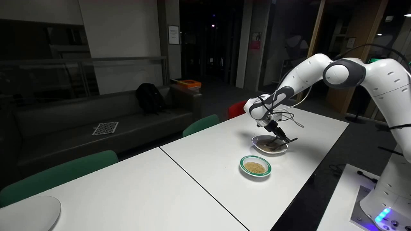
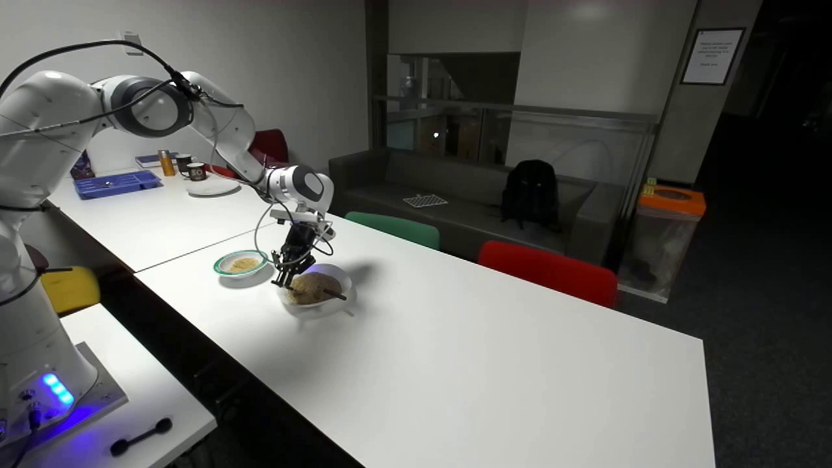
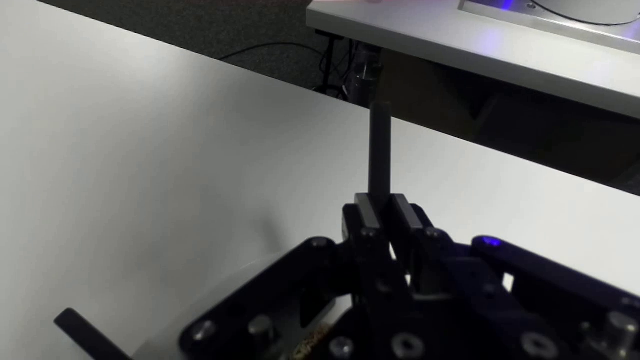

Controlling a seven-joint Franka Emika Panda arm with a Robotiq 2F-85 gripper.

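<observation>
My gripper (image 3: 384, 205) is shut on a dark, narrow handle (image 3: 380, 150) that sticks out past the fingertips. In both exterior views the gripper (image 1: 286, 140) (image 2: 284, 279) is low over the edge of a white bowl (image 1: 257, 138) (image 2: 347, 283). The bowl holds brown grain (image 2: 315, 288). The held thing's far end is hidden by the gripper or lies in the bowl; I cannot tell its shape. A second dark handle (image 2: 335, 294) leans over the bowl's rim and shows in the wrist view (image 3: 92, 335). A smaller green-rimmed bowl (image 1: 255, 158) (image 2: 221, 265) with pale grain stands beside it.
The bowls stand on a long white table (image 1: 218, 154). A white plate (image 2: 213, 188), a blue tray (image 2: 117, 184), mugs (image 2: 196, 171) and an orange bottle (image 2: 166, 163) are at one end. Green (image 2: 393, 227) and red chairs (image 2: 548, 272) line the table. A black double-ended spoon (image 2: 141, 437) lies by the robot base.
</observation>
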